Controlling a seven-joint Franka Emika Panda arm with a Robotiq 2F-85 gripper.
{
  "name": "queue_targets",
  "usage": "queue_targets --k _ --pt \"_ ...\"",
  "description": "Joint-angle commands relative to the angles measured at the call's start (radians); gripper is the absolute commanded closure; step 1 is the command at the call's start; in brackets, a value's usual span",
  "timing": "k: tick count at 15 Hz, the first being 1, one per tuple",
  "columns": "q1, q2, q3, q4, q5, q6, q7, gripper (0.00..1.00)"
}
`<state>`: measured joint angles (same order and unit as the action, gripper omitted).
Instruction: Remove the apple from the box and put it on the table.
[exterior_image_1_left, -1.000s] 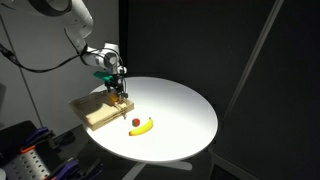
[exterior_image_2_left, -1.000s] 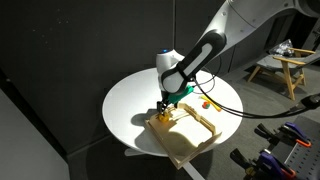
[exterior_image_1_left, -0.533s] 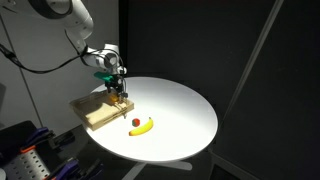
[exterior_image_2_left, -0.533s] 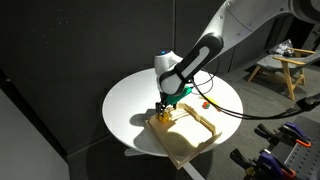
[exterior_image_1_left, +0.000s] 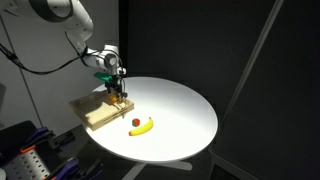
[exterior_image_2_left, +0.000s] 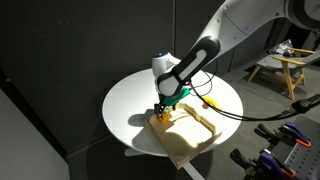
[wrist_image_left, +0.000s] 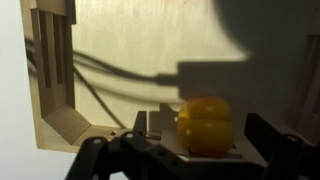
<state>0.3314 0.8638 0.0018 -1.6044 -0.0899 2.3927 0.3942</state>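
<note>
Reaching down into the box (wrist_image_left: 58, 120) with the pincer (wrist_image_left: 198, 148), fingers either side of the apple (wrist_image_left: 204, 122), close at its flanks; not clamped on it, merely apart around it. Open around the apple over the wooden floor, near one corner of the rim. Farther out on the white tabletop (exterior_image_1_left: 185, 108), a banana (exterior_image_1_left: 143, 127) just beside a small red round thing (exterior_image_1_left: 135, 122).
</note>
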Motion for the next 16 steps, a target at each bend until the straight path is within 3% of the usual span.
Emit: queue_targets --k 1,16 --pt "0.017 0.023 -0.016 0.050 0.009 -0.038 0.043 0.00" --pt "0.028 0.072 -0.019 0.111 0.012 -0.050 0.081 0.00"
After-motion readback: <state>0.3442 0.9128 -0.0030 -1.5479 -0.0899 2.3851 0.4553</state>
